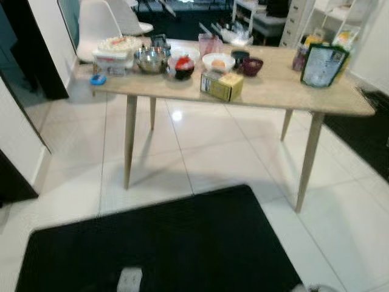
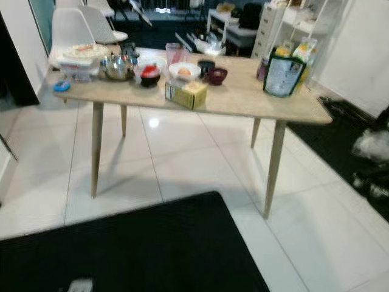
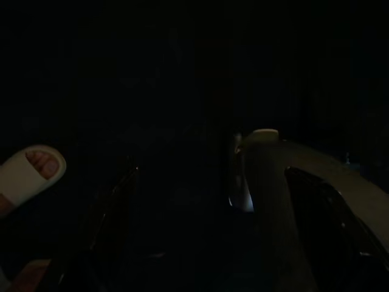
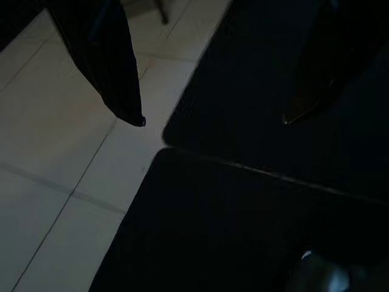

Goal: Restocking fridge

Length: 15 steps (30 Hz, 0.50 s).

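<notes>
— Where is the food to put away?
— On the wooden table (image 1: 285,91): a yellow box (image 1: 222,86), bowls (image 1: 218,61), a dark bag (image 1: 324,64).
— And the grippers?
— The right gripper (image 4: 213,118) hangs spread apart over the black mat (image 1: 164,243). Left gripper: too dark to tell.

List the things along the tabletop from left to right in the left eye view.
Blue lid → covered food tray → steel bowl → red-topped black bowl → yellow carton → dark maroon bowl → green pouch.
</notes>
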Tool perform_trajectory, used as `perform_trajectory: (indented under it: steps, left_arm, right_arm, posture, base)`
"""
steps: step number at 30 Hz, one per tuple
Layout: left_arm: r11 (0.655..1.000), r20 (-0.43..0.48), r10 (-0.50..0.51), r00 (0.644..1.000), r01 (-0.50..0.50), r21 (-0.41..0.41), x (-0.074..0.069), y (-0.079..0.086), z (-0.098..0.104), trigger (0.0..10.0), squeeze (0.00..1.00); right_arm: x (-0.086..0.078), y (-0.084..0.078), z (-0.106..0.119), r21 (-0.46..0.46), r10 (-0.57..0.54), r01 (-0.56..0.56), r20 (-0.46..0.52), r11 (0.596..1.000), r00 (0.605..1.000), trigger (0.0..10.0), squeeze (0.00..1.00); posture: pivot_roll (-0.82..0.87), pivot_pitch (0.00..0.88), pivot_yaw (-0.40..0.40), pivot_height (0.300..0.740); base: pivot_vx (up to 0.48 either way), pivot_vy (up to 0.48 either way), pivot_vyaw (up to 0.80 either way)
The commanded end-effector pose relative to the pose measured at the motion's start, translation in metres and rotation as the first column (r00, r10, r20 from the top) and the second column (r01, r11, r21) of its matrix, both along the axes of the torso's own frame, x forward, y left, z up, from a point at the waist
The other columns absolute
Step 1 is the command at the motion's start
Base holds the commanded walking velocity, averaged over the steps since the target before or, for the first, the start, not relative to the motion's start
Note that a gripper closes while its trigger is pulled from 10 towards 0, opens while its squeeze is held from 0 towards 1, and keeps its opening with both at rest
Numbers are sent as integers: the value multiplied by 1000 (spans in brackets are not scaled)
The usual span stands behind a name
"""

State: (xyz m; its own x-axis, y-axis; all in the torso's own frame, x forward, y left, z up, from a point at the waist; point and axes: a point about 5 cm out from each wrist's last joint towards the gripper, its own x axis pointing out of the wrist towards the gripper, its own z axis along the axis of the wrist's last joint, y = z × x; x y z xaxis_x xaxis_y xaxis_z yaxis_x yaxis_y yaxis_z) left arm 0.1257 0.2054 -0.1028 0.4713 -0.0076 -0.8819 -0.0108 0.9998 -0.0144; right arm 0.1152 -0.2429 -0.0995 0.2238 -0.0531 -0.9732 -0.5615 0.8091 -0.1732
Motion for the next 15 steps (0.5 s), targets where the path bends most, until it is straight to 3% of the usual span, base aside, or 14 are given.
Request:
perform_trajectory:
  steps: [1,15]
  left_arm:
    - [1000,-27,3,1000,-3,-1,-8,0,-3,10000,0]
    - [1000,-27,-5,1000,5,2,-8,2,-2,10000,0]
  right_arm:
    - [4,0,1,0,3,-3,14,1000,1000,10000,0]
    - [2,3,0,7,-4,4,12,1000,1000,10000,0]
  posture:
    - [-24,0,-47,740]
    - [-33,0,-36,740]
  base:
    - [345,0,0]
    - [349,0,0]
